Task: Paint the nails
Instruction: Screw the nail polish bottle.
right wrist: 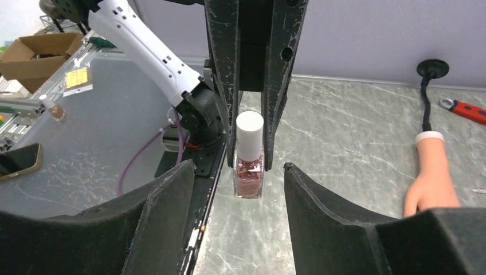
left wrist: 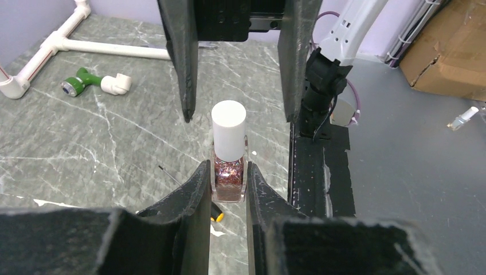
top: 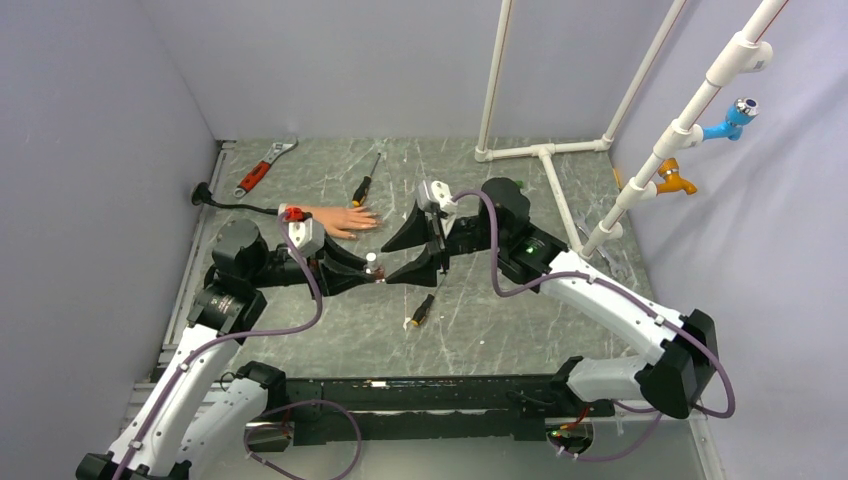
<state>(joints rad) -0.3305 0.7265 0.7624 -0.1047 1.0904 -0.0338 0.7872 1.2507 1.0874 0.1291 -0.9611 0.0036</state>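
The left pincer [left wrist: 227,169] is closed tight on a small square glass bottle of nail polish [right wrist: 249,172]. It holds the bottle upright by the glass, well above the grey, white-veined marble-look tabletop [top: 500,320]. The polish inside is a glittery coppery pink, and the smooth white cylindrical cap [left wrist: 228,129] stands clear above the matte black fingers. I can't see any lettering on it from here. Facing it is the right pincer [right wrist: 238,169], which stands about half open with nothing in it. Its rough black fingers sit to either side of the cap without touching, though I cannot tell whether the cap is between the tips or just ahead of them. The flesh-coloured rubber mannequin hand [top: 345,220] lies flat on the tabletop beyond the left arm, white cuff at the wrist. The nails [top: 373,221] are at its fingertips, pointing toward the right pincer and too tiny to make out. Farther back lie a red-handled adjustable wrench [top: 262,168] and a screwdriver [top: 365,182], with a white plastic pipe frame [top: 545,150] to the right.
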